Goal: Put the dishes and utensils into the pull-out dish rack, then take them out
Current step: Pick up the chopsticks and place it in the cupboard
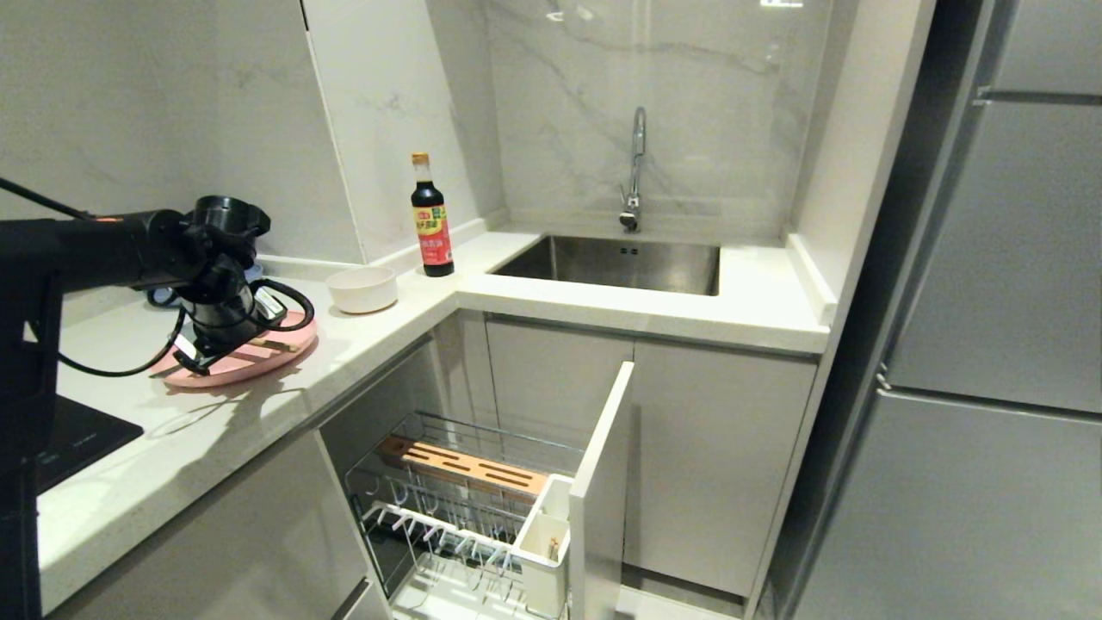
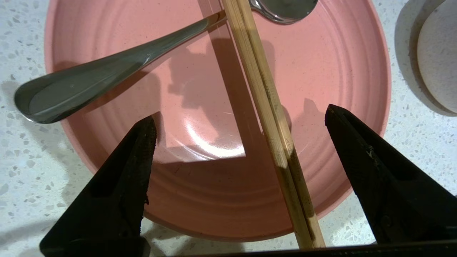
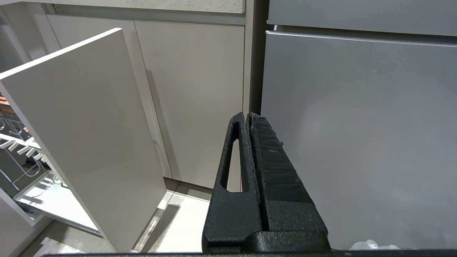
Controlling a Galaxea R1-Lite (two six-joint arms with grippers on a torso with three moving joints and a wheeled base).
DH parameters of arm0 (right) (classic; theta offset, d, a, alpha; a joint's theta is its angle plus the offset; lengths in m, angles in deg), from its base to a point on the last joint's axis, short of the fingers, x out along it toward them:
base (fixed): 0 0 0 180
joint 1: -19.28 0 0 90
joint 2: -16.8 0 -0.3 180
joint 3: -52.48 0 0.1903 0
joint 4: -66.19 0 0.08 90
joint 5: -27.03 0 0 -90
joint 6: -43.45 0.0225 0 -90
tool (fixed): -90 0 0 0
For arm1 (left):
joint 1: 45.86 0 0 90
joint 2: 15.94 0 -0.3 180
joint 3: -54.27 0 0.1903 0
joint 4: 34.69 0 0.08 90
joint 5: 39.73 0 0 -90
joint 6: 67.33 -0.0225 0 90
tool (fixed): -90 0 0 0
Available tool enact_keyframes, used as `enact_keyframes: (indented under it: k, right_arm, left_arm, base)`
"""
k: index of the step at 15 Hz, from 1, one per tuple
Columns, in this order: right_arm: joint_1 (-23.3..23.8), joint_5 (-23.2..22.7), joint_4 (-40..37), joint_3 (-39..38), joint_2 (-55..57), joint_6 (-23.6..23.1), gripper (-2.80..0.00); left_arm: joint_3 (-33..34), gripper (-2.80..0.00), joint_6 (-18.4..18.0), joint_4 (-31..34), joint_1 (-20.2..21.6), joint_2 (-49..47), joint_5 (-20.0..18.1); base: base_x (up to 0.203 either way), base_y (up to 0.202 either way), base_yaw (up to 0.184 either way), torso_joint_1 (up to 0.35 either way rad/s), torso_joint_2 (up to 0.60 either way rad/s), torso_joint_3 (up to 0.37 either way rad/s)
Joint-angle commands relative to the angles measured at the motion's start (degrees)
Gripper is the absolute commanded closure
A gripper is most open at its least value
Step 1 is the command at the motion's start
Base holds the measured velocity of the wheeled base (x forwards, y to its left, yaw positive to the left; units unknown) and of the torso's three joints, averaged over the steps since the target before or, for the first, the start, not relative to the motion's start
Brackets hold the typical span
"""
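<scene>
The pale-pink oval plate [image 1: 258,362] [image 2: 200,192] lies on the counter at the left. Across it rest the wooden chopsticks [image 2: 271,117] [image 1: 277,345] and the silver spoon [image 2: 107,75], whose handle passes under the chopsticks. My left gripper [image 2: 241,114] [image 1: 207,349] hovers just above the plate, open, with the chopsticks between its fingers and nothing gripped. The cream-white bowl [image 1: 362,288] [image 2: 439,53] stands beside the plate. The pull-out dish rack [image 1: 448,525] is drawn out below the counter, with its wooden strip [image 1: 465,466] and white utensil cup [image 1: 544,551]. My right gripper [image 3: 247,116] hangs shut, low by the cabinets.
A soy sauce bottle [image 1: 432,215] stands near the counter's corner, beside the sink [image 1: 616,263] and faucet [image 1: 635,168]. The rack's grey cabinet front [image 1: 603,482] juts into the floor space. A tall fridge [image 1: 990,344] fills the right. A black hob [image 1: 77,439] lies at the counter's left.
</scene>
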Motion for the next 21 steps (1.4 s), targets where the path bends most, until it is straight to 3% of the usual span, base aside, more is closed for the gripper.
enact_keyframes:
  k: [1, 11, 12, 13, 21]
  right_arm:
    - [-0.02, -0.03, 0.02, 0.01, 0.05, 0.0, 0.0]
    - [-0.02, -0.02, -0.01, 0.01, 0.05, 0.0, 0.0]
    - [-0.02, -0.05, 0.04, 0.01, 0.05, 0.0, 0.0]
    - [-0.02, -0.02, 0.01, -0.03, 0.03, 0.0, 0.0]
    - [-0.02, -0.05, -0.04, 0.01, 0.02, 0.0, 0.0]
  left_arm:
    - [0.08, -2.8, 0.24, 0.22, 0.04, -0.43, 0.16]
    - [0.09, -2.8, 0.24, 0.22, 0.05, -1.22, 0.16]
    - [0.09, -2.36, 0.24, 0.22, 0.09, -1.22, 0.16]
    - [0.09, 0.0, 0.13, 0.31, 0.04, -1.3, 0.19]
    - [0.09, 0.0, -0.37, 0.14, 0.13, -1.48, 0.08]
  base:
    - [0.0, 0.0, 0.0, 0.0, 0.0, 0.0]
    - [0.0, 0.0, 0.0, 0.0, 0.0, 0.0]
    - [0.0, 0.0, 0.0, 0.0, 0.0, 0.0]
    - [0.0, 0.0, 0.0, 0.0, 0.0, 0.0]
    - [0.0, 0.0, 0.0, 0.0, 0.0, 0.0]
